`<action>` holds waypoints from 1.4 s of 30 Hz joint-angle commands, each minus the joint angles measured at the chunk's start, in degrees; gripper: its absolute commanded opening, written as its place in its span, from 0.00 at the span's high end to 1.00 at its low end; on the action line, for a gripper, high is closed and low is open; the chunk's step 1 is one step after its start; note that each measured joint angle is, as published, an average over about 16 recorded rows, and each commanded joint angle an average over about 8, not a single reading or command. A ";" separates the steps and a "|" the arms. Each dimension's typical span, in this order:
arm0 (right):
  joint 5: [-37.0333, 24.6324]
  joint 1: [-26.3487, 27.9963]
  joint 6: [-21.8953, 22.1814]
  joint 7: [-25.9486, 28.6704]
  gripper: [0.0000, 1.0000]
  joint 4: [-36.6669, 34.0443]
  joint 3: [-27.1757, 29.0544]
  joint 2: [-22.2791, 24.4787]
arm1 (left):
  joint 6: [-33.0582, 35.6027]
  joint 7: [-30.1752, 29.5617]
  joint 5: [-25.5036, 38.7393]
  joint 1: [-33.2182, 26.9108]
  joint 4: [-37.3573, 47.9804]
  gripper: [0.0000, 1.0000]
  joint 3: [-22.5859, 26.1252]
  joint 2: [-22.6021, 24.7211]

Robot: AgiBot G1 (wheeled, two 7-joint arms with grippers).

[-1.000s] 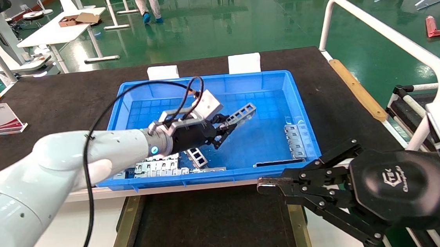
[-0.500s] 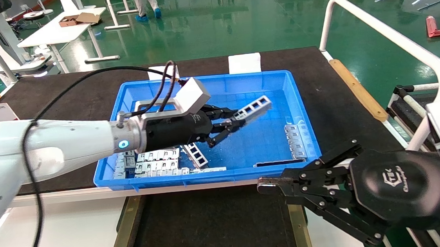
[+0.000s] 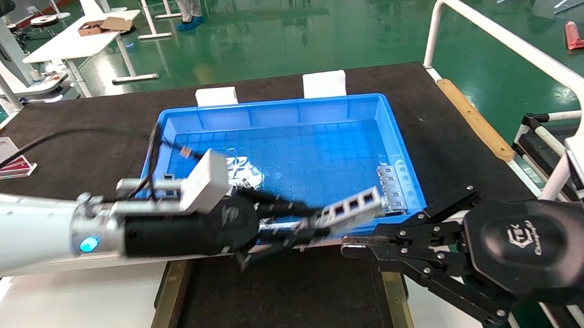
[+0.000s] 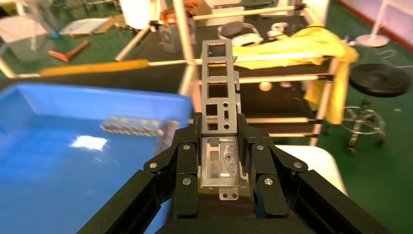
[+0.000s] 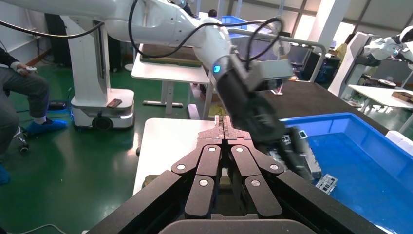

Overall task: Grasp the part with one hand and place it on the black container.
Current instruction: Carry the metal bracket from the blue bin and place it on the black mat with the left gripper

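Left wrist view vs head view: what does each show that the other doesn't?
Left wrist only: the grip up close. The fingers clamp the part at its solid screw end, with the windowed end sticking out past them.

Head only: the layout. The left gripper carries the part over the near rim of the blue bin, beside the black container. The right gripper sits parked at lower right.

Both: the held part, the bin, and the plates by the bin's right wall.
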 commanded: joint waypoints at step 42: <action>0.03 0.01 0.02 -0.02 1.00 0.00 -0.04 0.02 | -54.62 -25.39 -6.42 31.60 -18.36 1.00 1.44 2.08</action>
